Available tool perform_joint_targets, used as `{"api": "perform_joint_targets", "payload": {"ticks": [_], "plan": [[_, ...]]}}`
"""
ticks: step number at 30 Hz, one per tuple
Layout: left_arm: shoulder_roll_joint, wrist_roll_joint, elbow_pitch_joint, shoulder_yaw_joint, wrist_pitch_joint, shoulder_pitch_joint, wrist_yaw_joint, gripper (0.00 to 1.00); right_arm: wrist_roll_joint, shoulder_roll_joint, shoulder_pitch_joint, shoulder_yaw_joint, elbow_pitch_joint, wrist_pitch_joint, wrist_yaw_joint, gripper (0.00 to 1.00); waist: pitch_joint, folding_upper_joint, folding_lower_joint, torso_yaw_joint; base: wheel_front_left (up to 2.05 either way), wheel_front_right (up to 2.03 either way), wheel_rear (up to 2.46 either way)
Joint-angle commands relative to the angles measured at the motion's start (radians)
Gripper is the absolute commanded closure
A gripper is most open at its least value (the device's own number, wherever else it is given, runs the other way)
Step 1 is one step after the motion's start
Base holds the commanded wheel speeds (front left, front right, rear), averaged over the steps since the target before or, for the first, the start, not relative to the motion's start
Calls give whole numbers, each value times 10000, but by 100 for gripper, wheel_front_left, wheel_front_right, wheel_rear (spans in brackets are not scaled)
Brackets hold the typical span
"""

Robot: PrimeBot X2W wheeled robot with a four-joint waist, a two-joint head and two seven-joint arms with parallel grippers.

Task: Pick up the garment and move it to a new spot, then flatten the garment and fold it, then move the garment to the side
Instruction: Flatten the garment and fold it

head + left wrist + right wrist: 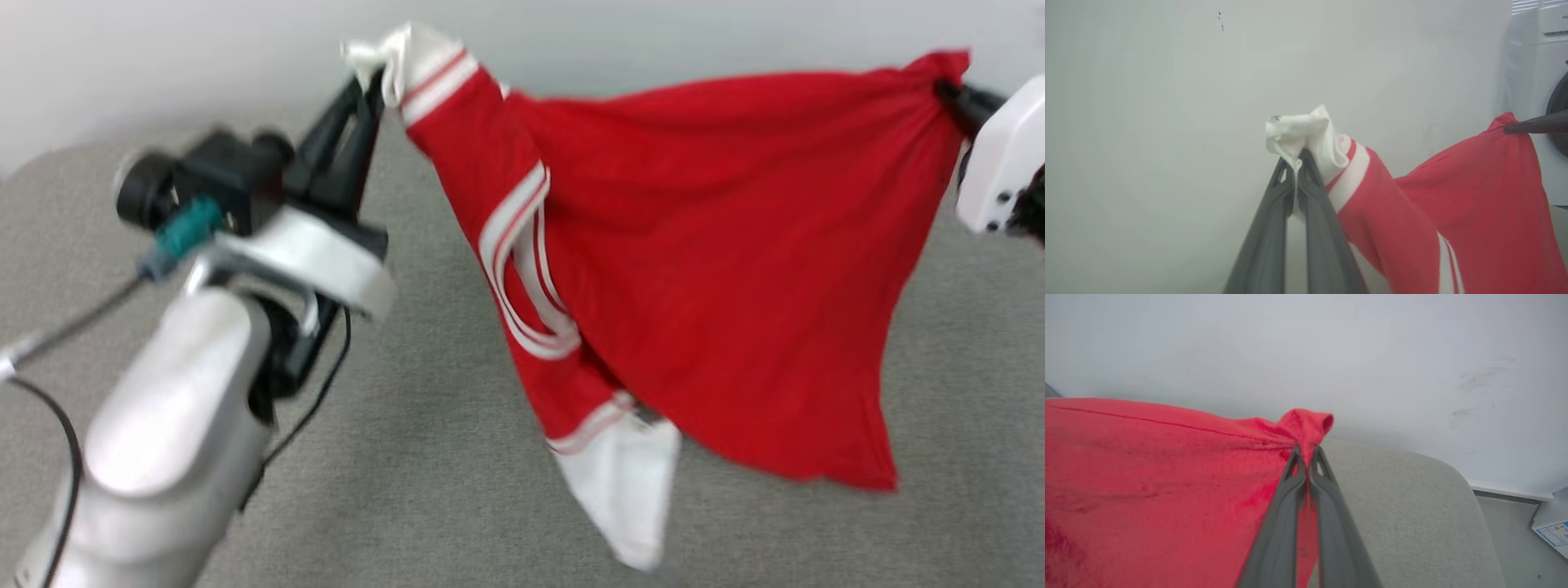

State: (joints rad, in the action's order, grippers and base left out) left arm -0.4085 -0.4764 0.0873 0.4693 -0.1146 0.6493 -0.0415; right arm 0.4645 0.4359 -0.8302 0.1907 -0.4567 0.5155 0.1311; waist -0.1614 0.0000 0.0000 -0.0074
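Note:
The red garment [718, 269] with white sleeve ends hangs in the air, stretched between both grippers above a grey cloth surface [424, 457]. My left gripper [371, 82] is shut on a bunched white sleeve end [1298, 130] at the upper left. At the upper right, my right gripper [947, 86] is shut on a red corner of the garment [1306, 424]. The striped V-neck [522, 269] faces me, and the other white sleeve [624, 490] end dangles lowest. The chest lettering is hidden.
The grey padded surface has a rounded far edge [1437, 461] against a pale wall [1167, 102]. A white washing machine [1543, 102] stands to the right in the left wrist view. A white object with a printed label stands on the floor beyond the surface's right side.

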Motion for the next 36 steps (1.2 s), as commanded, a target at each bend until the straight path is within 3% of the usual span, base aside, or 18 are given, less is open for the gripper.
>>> {"api": "perform_joint_targets", "payload": {"ticks": [1, 7, 13, 18, 27, 36], "plan": [[-40, 33, 284, -31, 98, 603, 180, 100, -123, -87, -334, -198, -142, -157, -7, 100, 187, 0, 0, -163, 0, 0, 0], [212, -218, 1893, -10, 665, 2516, 805, 100, -381, -354, -1328, -654, -581, -324, -7, 100, -16, 0, 0, -281, 0, 0, 0], [295, -161, 3618, 65, 1102, 4699, 1267, 100, -655, -611, -2833, -940, -984, -676, -6, 100, -1014, 0, 0, -440, 0, 0, 0], [178, 228, 4697, 27, 947, 6632, 1341, 100, -989, -772, -4304, -1155, -1341, -1330, -7, 100, -2113, 0, 0, -594, 0, 0, 0], [8, 841, 5682, -326, 10, 9433, 885, 100, -1153, -469, -6525, -790, -1760, -3012, -9, 100, -3744, 0, 0, -713, 0, 0, 0], [33, 860, 6504, -398, -563, 10620, 974, 100, -631, -536, -7707, 48, -2776, -4296, -9, 100, -5017, 0, 0, -760, 0, 0, 0]]}}
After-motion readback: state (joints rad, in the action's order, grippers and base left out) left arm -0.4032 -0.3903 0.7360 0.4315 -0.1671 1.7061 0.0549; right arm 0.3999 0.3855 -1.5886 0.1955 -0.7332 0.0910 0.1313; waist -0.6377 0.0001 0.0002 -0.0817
